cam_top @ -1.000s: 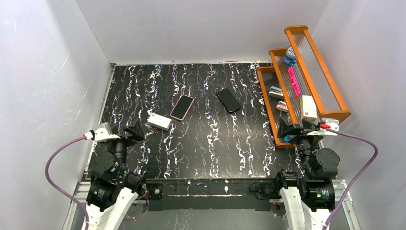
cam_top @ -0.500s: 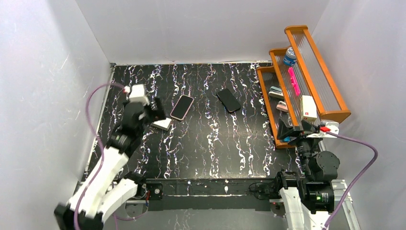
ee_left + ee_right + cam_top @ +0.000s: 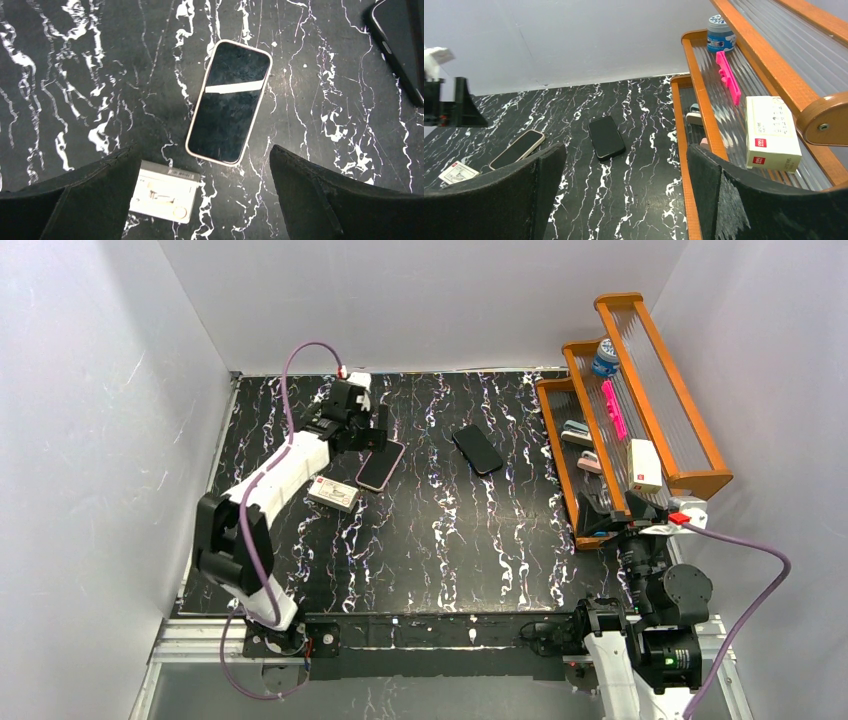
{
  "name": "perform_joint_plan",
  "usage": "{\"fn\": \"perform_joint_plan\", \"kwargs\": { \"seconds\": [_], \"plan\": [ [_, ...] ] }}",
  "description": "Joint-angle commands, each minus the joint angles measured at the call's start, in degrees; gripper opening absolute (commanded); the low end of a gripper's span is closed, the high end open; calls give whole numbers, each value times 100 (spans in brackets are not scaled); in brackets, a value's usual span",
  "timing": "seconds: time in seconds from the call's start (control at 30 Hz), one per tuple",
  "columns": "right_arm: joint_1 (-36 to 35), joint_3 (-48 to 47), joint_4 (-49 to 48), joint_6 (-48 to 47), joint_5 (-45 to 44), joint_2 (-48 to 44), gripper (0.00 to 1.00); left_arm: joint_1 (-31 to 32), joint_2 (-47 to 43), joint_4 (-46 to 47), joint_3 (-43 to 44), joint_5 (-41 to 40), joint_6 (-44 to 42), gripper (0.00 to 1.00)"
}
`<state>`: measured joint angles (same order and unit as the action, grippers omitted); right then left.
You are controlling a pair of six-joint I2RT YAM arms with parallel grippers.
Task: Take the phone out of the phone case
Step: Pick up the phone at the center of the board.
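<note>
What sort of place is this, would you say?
Probably a robotics lab test cell: white walls box in a black marbled table, the left arm and right arm are bolted at its near edge, and a wooden rack stands alongside.

The left arm (image 3: pixel 283 466) and the right arm (image 3: pixel 668 590) have white parts and round black joints, a purple cable (image 3: pixel 286 390) on each, and thick black wedge-shaped fingers (image 3: pixel 75 200).

Left wrist view: black phone (image 3: pixel 400 55) cut off at top-right corner; left hand (image 3: pixel 202 150) cut by bottom edge. White box (image 3: pixel 167 192) print too small to read.
</note>
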<state>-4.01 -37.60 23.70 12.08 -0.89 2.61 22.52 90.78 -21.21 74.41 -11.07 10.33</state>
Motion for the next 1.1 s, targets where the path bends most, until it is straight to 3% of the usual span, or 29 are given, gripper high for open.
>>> {"fn": "perform_joint_plan", "kwargs": {
  "seconds": [0.0,0.27,0.5,0.77,1.07],
  "plan": [
    [-118,34,-316,-38,53,-145,99,63,684,-299,507,246,-191,98],
    [-265,39,-331,-64,325,-128,99,59,2034,-357,1439,994,-735,98],
    [-365,43,-323,-91,387,-110,99,65,2765,-488,1975,849,-1081,98],
    [-400,43,-318,-89,418,-82,99,32,3214,-753,2204,786,-1256,98],
    [-411,34,-325,-108,496,22,99,15,3510,-1085,2133,1410,-1075,98]
  ]
}}
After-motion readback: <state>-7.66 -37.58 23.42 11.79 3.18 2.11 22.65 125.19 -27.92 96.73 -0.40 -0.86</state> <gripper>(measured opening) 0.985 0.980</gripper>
